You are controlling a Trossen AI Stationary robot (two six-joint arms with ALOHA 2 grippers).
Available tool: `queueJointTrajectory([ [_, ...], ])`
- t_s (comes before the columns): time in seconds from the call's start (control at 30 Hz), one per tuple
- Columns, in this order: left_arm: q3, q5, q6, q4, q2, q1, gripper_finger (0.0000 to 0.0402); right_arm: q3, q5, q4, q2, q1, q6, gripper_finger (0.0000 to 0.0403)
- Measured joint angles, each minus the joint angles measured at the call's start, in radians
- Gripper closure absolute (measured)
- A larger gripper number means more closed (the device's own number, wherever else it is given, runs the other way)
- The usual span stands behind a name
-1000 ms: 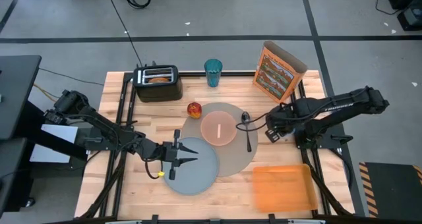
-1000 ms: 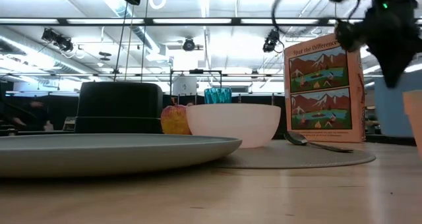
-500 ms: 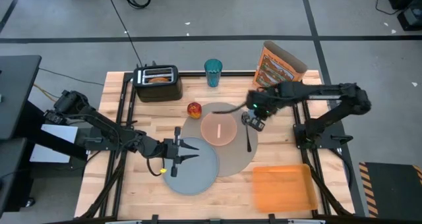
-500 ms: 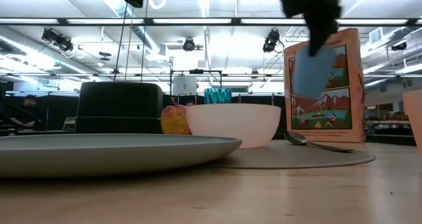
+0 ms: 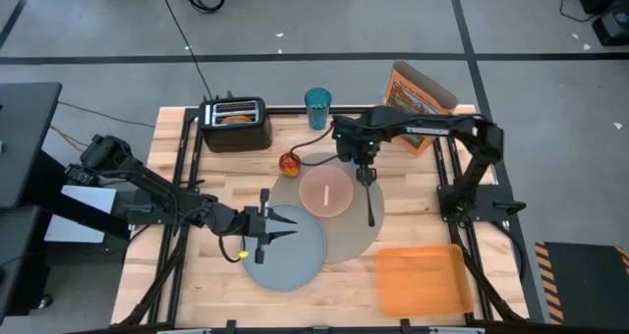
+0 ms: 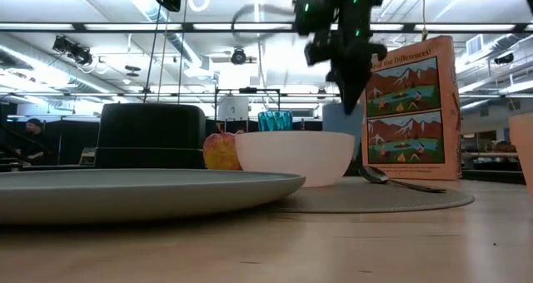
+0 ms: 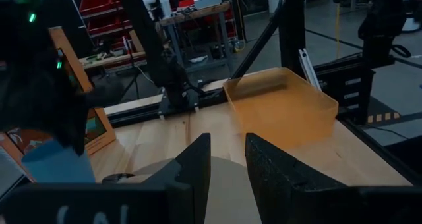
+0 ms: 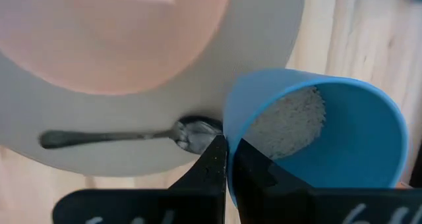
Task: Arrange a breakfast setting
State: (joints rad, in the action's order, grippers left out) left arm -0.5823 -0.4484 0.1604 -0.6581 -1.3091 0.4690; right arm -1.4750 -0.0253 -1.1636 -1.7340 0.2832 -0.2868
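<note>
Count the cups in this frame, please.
2. A teal cup stands at the table's far edge, between the toaster and cereal box. A light-blue cup is held by the right gripper above the spoon.

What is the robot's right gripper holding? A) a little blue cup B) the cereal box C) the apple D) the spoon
A: the right wrist view shows the right gripper pinching the rim of the little blue cup, while the spoon lies on the mat below it.
</note>
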Motion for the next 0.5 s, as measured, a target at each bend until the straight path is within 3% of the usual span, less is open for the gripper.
queueJointTrajectory([
  [0.37, 0.000, 0.000, 0.005, 0.001, 0.000, 0.000, 0.0299, 0.000, 0.000, 0.040, -0.098, 0.086, -0.017, 0.0386],
  [0.5, 0.000, 0.000, 0.005, 0.000, 0.000, 0.000, 0.0299, 0.000, 0.068, 0.084, -0.087, 0.140, 0.039, 0.0386],
])
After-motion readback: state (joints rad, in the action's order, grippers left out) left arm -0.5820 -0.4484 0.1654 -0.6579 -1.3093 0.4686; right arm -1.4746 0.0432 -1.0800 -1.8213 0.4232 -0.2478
